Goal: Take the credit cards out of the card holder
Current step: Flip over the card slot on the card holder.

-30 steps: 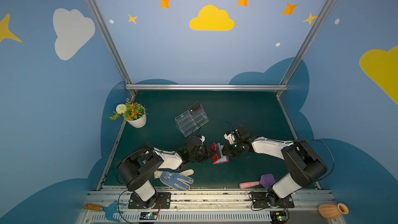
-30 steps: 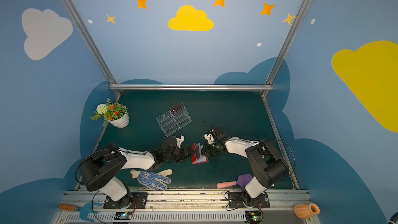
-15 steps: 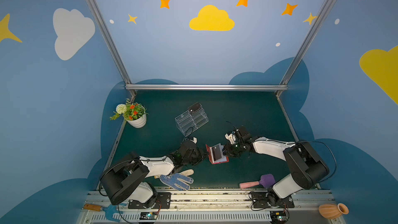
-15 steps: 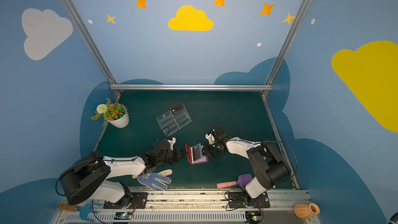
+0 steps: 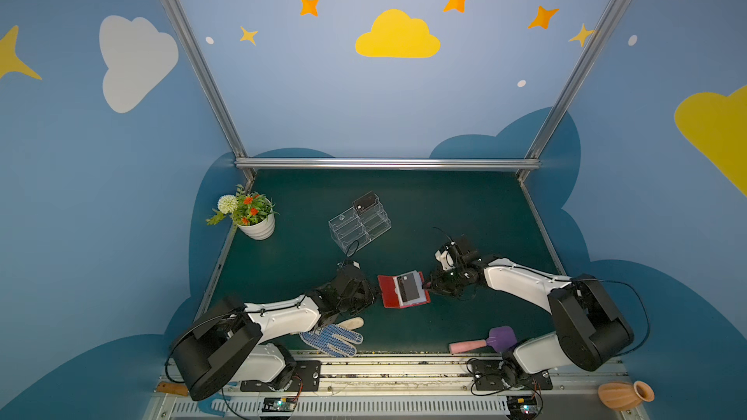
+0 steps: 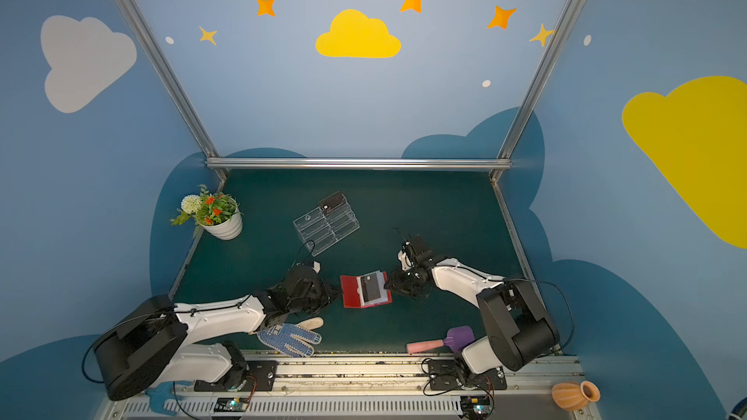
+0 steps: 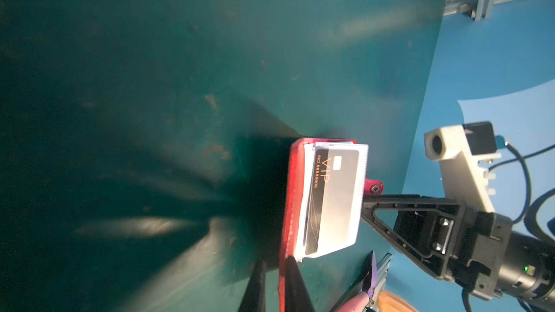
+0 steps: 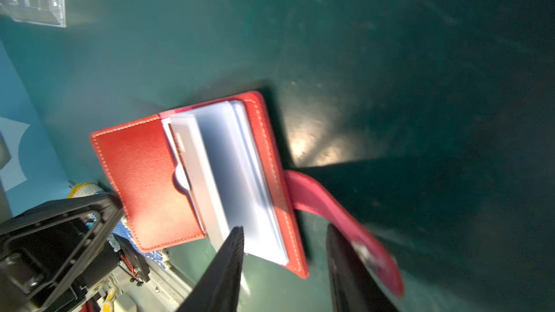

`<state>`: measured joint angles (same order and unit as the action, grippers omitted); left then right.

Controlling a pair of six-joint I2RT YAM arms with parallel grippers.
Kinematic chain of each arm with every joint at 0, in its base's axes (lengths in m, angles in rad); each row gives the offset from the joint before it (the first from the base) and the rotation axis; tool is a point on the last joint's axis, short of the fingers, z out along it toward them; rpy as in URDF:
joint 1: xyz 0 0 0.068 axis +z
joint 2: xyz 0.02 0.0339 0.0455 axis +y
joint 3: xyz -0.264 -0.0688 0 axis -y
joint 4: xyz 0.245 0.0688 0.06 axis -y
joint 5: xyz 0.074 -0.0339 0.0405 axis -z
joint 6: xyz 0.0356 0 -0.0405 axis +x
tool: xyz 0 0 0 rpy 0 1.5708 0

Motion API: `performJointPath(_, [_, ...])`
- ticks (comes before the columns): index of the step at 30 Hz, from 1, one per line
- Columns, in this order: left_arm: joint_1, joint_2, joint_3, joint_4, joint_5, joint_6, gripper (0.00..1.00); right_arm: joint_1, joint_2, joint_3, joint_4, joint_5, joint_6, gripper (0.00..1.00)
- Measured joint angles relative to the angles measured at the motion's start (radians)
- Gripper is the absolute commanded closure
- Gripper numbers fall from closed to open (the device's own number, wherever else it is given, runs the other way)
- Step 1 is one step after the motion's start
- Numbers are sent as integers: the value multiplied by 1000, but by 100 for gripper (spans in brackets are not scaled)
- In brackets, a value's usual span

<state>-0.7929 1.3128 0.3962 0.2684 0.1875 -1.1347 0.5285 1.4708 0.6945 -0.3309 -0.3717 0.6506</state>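
Now the card holder (image 5: 389, 292) lies open; left gripper (image 5: 372, 296), nine o'clock, barely parted; right gripper (image 5: 427, 286), three o'clock, released.

The red card holder (image 5: 389, 292) lies open on the green mat (image 5: 444, 216), 1 dark card (image 5: 410, 288) showing.

Robot test booth, cloud-painted walls (image 5: 323, 107), aluminium frame (image 5: 388, 163), green table (image 5: 444, 212)
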Motion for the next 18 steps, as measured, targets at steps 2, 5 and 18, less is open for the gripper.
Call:
performJointPath(2, [5, -27, 2, -38, -8, 3, 57, -3, -10, -1, -11, 9, 0, 56])
performJointPath(5, [9, -107, 11, -120, -36, 11, 49, -4, -38, -1, -33, 23, -2, 57])
performJointPath(18, [10, -445, 192, -369, -116, 81, 40, -8, -147, 34, -94, 19, -47, 69])
